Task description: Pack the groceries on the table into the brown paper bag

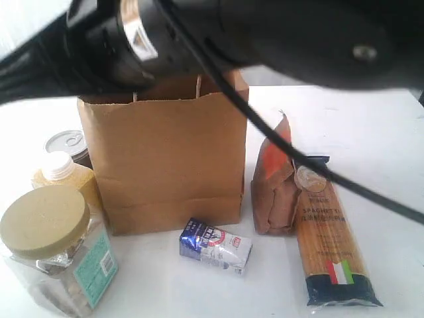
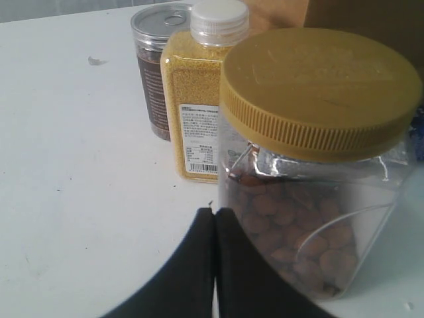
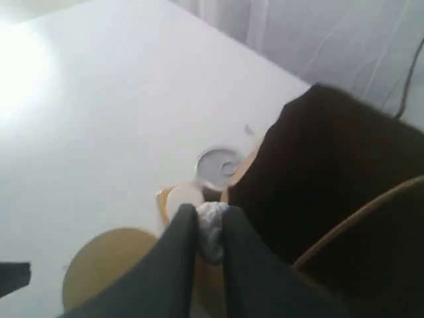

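Your plain white table (image 1: 371,126) carries everything. The brown paper bag (image 1: 165,159) stands upright and open near its middle. As the exterior camera sees it, the tin can (image 1: 68,142), the yellow white-capped bottle (image 1: 63,173) and the tan-lidded clear jar (image 1: 50,245) line up from back to front beside the bag's left wall, toward the near left corner. The small blue-white carton (image 1: 215,246) lies just in front of the bag. The brown-orange pouch (image 1: 273,182) stands by the bag's right wall, and the spaghetti packet (image 1: 329,245) lies flat next to it, running toward the near edge. Your left gripper (image 2: 213,211) sits low near the tabletop, pointing at the jar, its fingers pressed together on nothing. Your right gripper (image 3: 211,212) hangs high over the bag's open mouth, angled downward, its fingers nearly closed with a small white lump (image 3: 212,232) pinched between the tips. A black arm (image 1: 285,33) spans the top of the exterior view above the bag, its cable (image 1: 318,169) drooping across the pouch.
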Controlling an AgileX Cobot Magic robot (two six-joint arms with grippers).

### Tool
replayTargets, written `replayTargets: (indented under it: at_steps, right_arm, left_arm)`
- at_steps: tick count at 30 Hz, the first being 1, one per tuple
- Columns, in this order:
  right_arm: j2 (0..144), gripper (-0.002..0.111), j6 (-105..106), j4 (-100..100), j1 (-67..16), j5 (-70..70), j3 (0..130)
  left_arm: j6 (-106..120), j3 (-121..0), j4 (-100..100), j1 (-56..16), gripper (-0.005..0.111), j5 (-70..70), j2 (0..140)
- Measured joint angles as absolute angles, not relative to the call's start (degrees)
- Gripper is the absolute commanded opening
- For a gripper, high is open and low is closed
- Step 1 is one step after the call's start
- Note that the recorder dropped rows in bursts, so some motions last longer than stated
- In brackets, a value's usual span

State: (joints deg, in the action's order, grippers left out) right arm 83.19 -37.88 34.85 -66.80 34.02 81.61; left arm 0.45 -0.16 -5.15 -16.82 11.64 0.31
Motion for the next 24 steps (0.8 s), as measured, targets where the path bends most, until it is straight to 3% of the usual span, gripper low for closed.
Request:
replayTargets:
  at_steps: [13,16,22,24]
  right_arm:
    - [95.15,0.012,-37.6,39.43,-60.43,40.77,96.37]
    - [97.53,0.02,-36.56,39.19,-59.16,43.59,99.0]
    - [99.06,0.048,-33.73,38.44,-58.91,44.49,100.3]
    - [99.06,0.052,-33.1,38.44,-58.91,44.08,100.3]
  left_arm:
    - [0.45,-0.16,-5.15,-16.82,0.0,11.64,0.31]
    - [0.45,-0.16,-5.15,-16.82,0.0,11.64,0.31]
    - [0.45,-0.16,-5.15,-16.82,0.0,11.64,0.31]
    - [0.45,-0.16,-5.15,-16.82,0.0,11.64,0.31]
